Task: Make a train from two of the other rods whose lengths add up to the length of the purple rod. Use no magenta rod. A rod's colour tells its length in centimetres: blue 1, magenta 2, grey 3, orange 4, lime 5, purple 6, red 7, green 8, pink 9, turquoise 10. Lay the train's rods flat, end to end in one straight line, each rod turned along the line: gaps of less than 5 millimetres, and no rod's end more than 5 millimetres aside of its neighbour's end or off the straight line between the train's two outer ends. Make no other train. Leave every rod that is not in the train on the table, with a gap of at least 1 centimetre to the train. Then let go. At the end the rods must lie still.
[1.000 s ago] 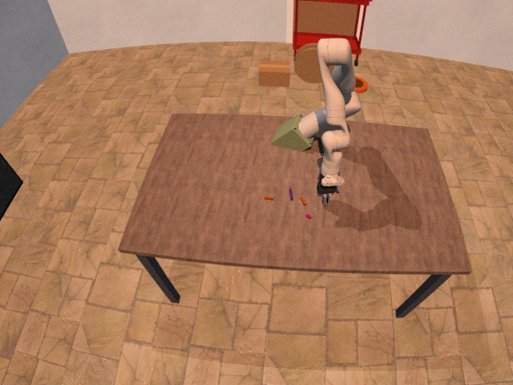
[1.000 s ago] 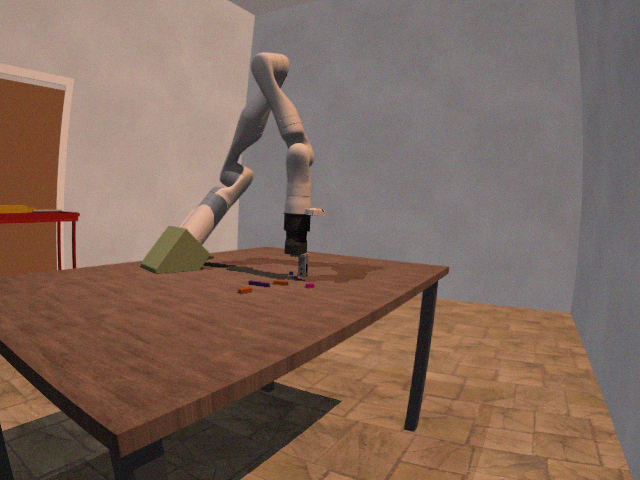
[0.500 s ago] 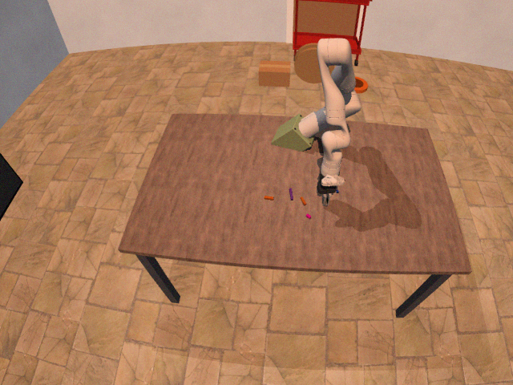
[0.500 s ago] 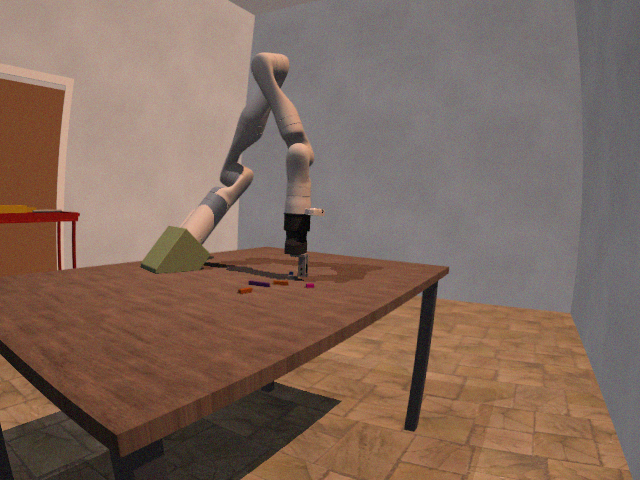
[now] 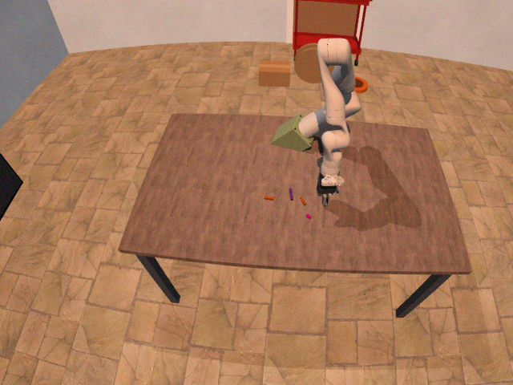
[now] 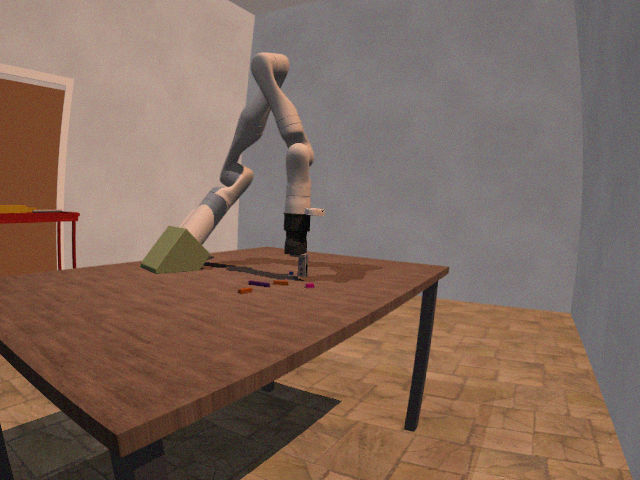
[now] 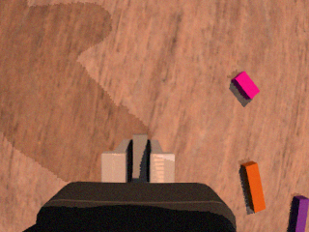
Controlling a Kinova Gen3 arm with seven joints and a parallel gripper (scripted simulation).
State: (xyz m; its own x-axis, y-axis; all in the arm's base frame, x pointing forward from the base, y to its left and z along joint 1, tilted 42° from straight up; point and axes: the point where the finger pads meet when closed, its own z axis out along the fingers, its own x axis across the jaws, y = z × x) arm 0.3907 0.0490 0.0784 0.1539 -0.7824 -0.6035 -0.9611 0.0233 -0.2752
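Observation:
My gripper point(image 5: 325, 201) point(image 6: 302, 271) point(image 7: 140, 154) hangs just above the table point(image 5: 215, 165), shut on a small grey rod point(image 7: 138, 142) whose end shows between the fingers. To its left lie a magenta rod point(image 5: 308, 216) point(image 6: 309, 285) point(image 7: 246, 85), an orange rod point(image 5: 303, 200) point(image 6: 280, 282) point(image 7: 254, 186) and the purple rod point(image 5: 291, 193) point(image 6: 258, 283) point(image 7: 296, 227). A second orange rod point(image 5: 268, 197) point(image 6: 245, 290) lies further left. A tiny blue rod point(image 5: 337, 191) point(image 6: 291, 272) lies just behind the gripper.
The arm's green wedge base point(image 5: 292, 134) point(image 6: 173, 253) stands at the table's back edge. A red cart point(image 5: 327, 25), a cardboard box point(image 5: 274, 73) and an orange ring point(image 5: 361, 84) are on the floor behind.

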